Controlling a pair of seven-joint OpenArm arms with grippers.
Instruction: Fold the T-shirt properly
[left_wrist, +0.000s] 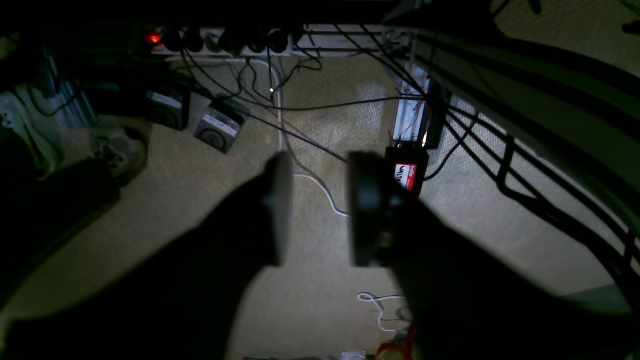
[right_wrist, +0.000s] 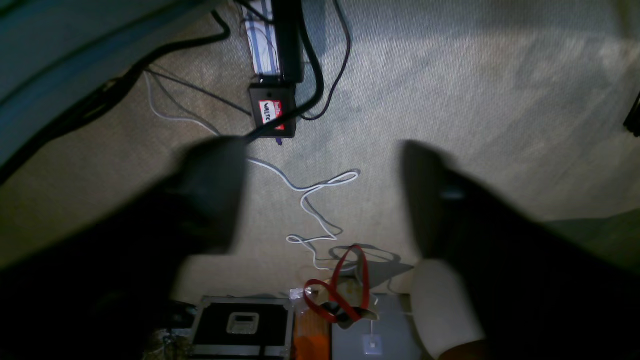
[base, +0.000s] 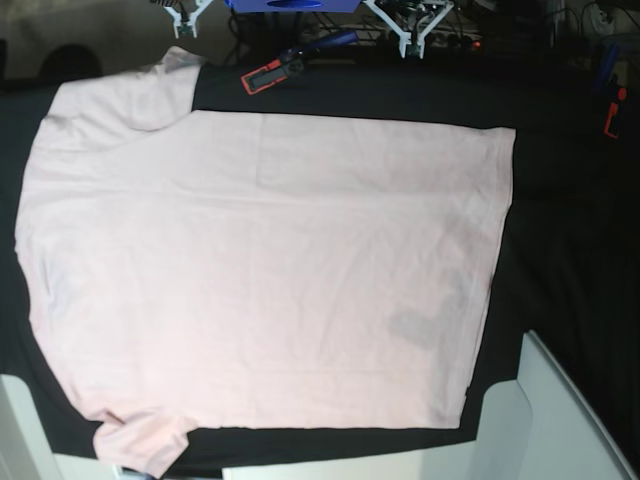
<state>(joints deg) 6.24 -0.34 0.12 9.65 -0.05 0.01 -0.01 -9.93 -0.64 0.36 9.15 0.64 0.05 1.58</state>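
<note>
Base view, left to right: T-shirt (base: 265, 270) lies flat and spread on the black table cover (base: 570, 230), collar end at the view's left, one sleeve (base: 150, 95) up top-left, the other (base: 140, 445) at bottom-left, hem (base: 495, 260) on the right. Greyish patch (base: 412, 327) sits near the hem. My read: it's laid out like this so you get clean edges for the first fold; nothing is folded yet. Red-and-black tool (base: 268, 73) sits just past the top edge, apart from the shirt. No arm shows over the cloth here.

Right wrist view: right gripper (right_wrist: 322, 192) has its fingers spread wide, nothing between them. It looks down at carpet (right_wrist: 475, 100), a white cable (right_wrist: 310, 192), a black box with a red label (right_wrist: 272, 112) and a red strap (right_wrist: 340, 290). So the arm is likely parked off the table.

Left wrist view: left gripper (left_wrist: 315, 210) has a moderate gap between its fingers and holds nothing. Below it are carpet, loose cables and a power strip with a lit red switch (left_wrist: 225, 42). Also parked, I'd say.

You'll need both arms brought over the shirt before any grasp.
</note>
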